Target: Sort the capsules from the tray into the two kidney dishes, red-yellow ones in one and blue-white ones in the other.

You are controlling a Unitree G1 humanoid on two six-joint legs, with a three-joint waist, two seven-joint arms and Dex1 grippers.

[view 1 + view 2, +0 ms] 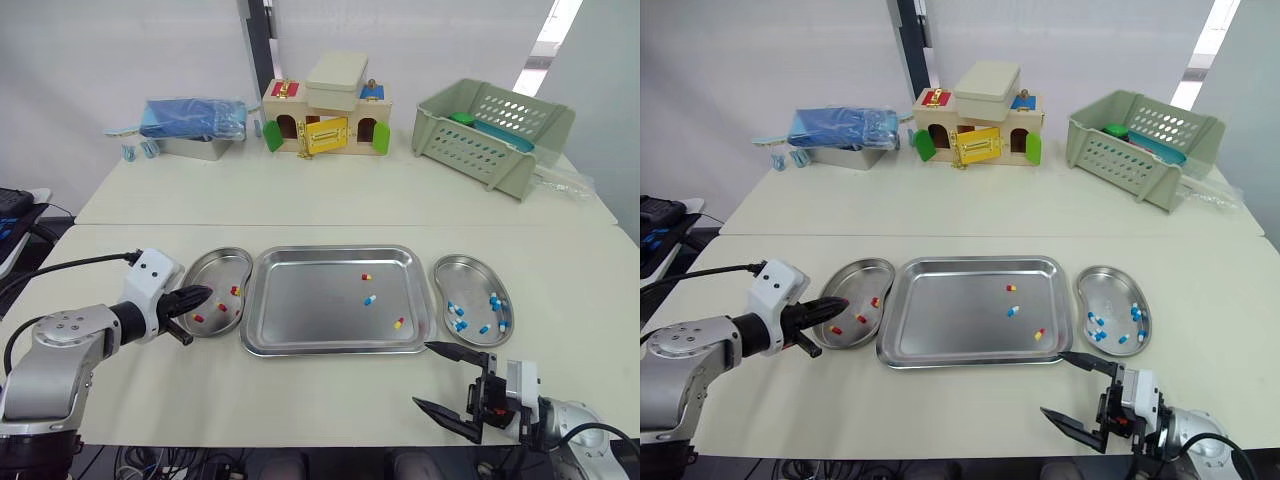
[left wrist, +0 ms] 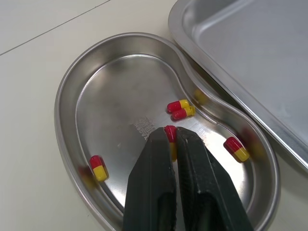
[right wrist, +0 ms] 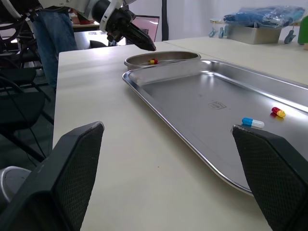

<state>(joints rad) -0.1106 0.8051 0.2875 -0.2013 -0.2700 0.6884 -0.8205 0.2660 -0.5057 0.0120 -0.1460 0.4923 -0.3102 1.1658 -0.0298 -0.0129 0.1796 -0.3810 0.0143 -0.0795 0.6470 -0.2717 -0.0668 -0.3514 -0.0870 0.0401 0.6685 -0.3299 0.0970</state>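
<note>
Over the left dish [image 2: 66, 94], a red-yellow capsule [image 2: 170, 132] sits between the left claw [image 2: 173, 136] tips.

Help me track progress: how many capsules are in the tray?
3. In the tray: a far red-yellow capsule, a blue-white capsule just nearer than it, and a near red-yellow capsule by the right front corner. None seems hidden.

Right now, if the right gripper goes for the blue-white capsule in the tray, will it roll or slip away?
Probably rolls: the blue-white capsule is a small rounded cylinder lying on the smooth, shiny floor of the tray. It seems light and glossy, so a nudge from the open right gripper could skid it. The raised rim should stop it.
</note>
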